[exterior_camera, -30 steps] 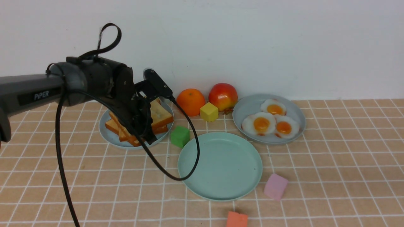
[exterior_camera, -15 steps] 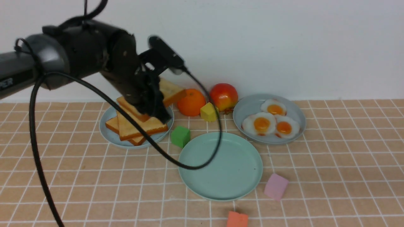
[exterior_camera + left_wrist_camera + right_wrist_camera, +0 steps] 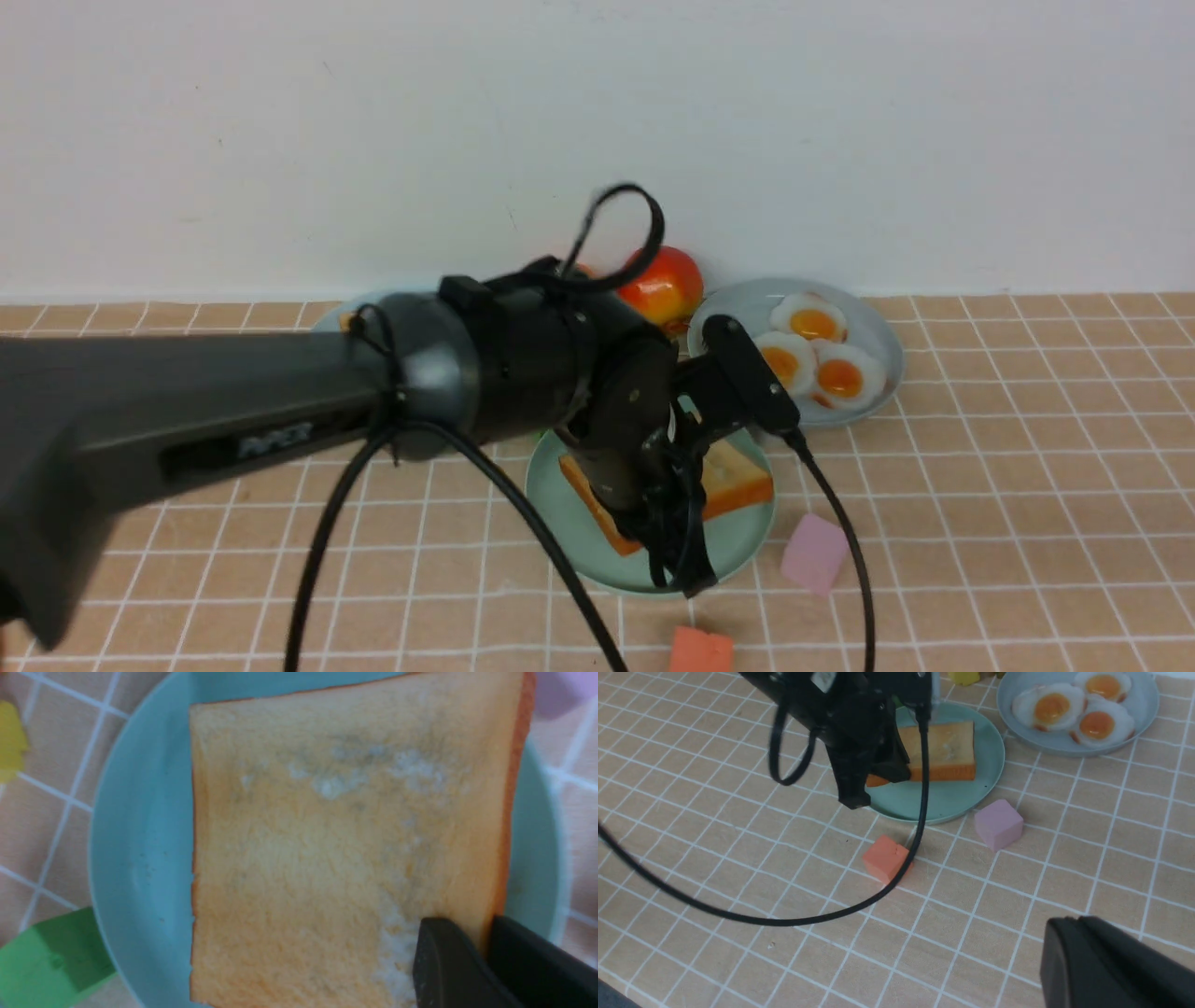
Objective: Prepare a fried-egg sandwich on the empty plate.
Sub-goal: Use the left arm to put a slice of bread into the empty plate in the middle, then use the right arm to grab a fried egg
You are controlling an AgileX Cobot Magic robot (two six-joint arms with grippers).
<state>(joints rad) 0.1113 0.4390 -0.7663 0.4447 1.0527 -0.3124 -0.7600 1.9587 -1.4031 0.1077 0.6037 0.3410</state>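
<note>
Left fingers [image 3: 448, 966] clamp the crust edge of a toast slice [image 3: 327, 835]; mint-green plate [image 3: 140, 849] lies directly beneath them. Right fingers [image 3: 1101, 961]: nearly closed.

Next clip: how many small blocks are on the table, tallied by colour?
Pink block: 1
Orange block: 1
Green block: 1
Yellow block: 1
Total: 4
</note>
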